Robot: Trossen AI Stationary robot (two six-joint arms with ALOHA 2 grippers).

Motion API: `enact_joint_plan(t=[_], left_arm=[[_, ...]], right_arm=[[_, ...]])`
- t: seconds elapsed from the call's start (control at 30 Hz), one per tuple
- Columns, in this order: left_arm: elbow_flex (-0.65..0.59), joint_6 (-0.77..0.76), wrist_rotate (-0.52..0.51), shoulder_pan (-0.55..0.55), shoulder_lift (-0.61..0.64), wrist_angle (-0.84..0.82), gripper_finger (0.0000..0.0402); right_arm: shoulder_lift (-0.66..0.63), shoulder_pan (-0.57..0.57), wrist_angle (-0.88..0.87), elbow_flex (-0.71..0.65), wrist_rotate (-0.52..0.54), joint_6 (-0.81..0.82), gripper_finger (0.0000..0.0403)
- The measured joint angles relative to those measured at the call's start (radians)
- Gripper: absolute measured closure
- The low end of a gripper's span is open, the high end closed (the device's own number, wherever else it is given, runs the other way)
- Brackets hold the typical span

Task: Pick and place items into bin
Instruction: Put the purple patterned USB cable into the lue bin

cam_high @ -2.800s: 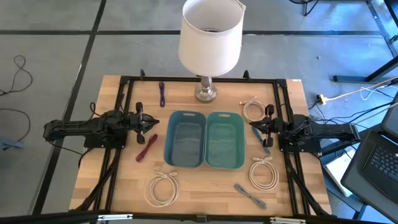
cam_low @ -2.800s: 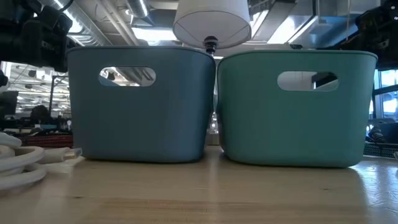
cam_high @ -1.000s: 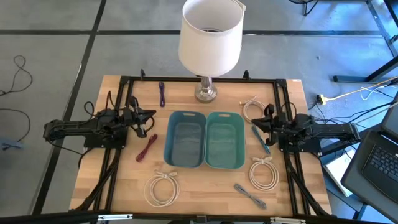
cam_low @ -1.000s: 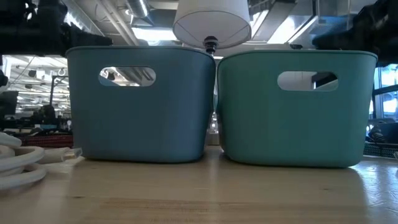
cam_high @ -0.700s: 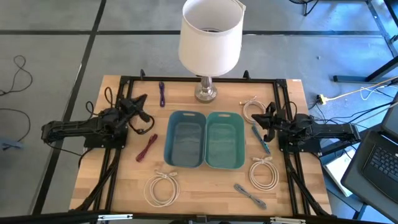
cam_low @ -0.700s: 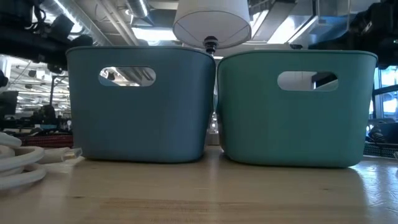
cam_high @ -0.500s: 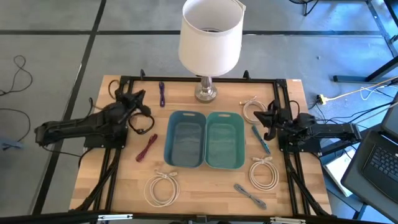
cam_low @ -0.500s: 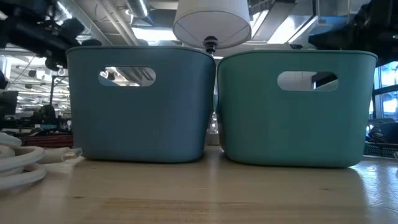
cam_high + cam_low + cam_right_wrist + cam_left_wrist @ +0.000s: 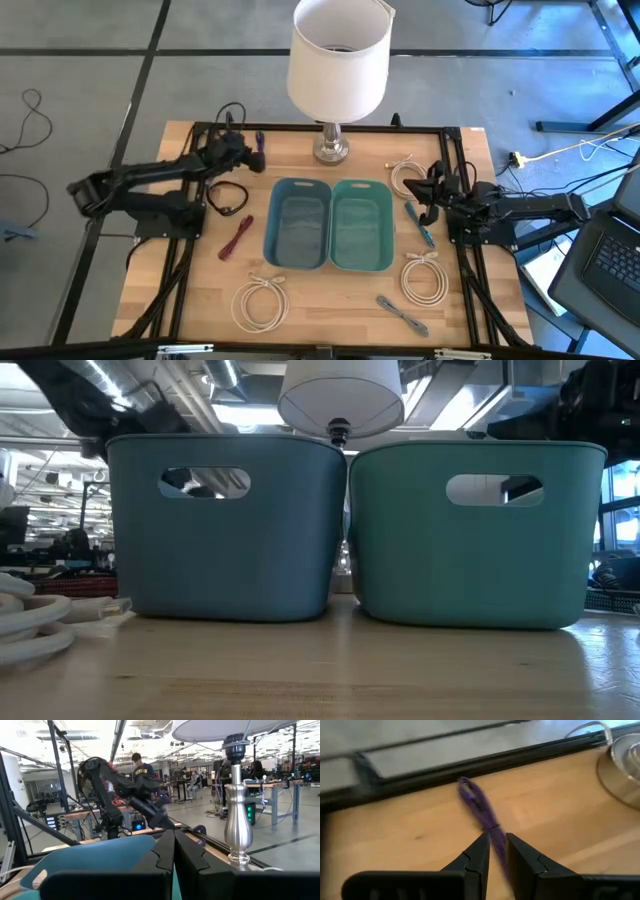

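Note:
A purple strap (image 9: 259,150) lies flat on the wooden table near its far edge, left of the lamp base. My left gripper (image 9: 246,152) hovers over it. In the left wrist view the strap (image 9: 479,807) runs into the narrow gap between my slightly open fingers (image 9: 497,840). My right gripper (image 9: 427,196) is shut and empty (image 9: 173,840), between a coiled white cable (image 9: 405,176) and a teal strap (image 9: 420,222). Two more white coils (image 9: 260,302) (image 9: 424,278), a black cable loop (image 9: 228,198), a red strap (image 9: 237,237) and a grey strap (image 9: 402,314) lie on the table.
A blue bin (image 9: 298,224) and a teal bin (image 9: 362,224) stand side by side at the table's middle. A white-shaded lamp (image 9: 338,60) stands at the far edge, its metal base (image 9: 625,765) close to the purple strap. A black frame (image 9: 320,128) runs round the table.
My left gripper has swung from beside the black cable loop toward the table's far edge, ending over the purple strap. The things on the table have stayed where they were.

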State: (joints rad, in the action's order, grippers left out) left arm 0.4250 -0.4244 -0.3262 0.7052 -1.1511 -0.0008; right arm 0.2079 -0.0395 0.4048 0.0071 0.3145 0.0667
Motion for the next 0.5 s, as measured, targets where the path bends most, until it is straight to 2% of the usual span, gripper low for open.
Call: enact_joint_plan(t=[0.13, 0.3, 0.5], left_arm=[[0.048, 0.024, 0.123, 0.063, -0.138, 0.065, 0.0345], [0.144, 0.099, 0.159, 0.100, -0.256, -0.004, 0.0341], [0.233, 0.128, 0.166, 0.126, -0.302, -0.140, 0.0281]], right_arm=[[0.058, 0.000, 0.056, 0.000, 0.000, 0.000, 0.0393], [0.128, 0.000, 0.105, 0.000, 0.000, -0.002, 0.0393], [0.196, 0.000, 0.100, 0.000, 0.000, 0.059, 0.0393]])
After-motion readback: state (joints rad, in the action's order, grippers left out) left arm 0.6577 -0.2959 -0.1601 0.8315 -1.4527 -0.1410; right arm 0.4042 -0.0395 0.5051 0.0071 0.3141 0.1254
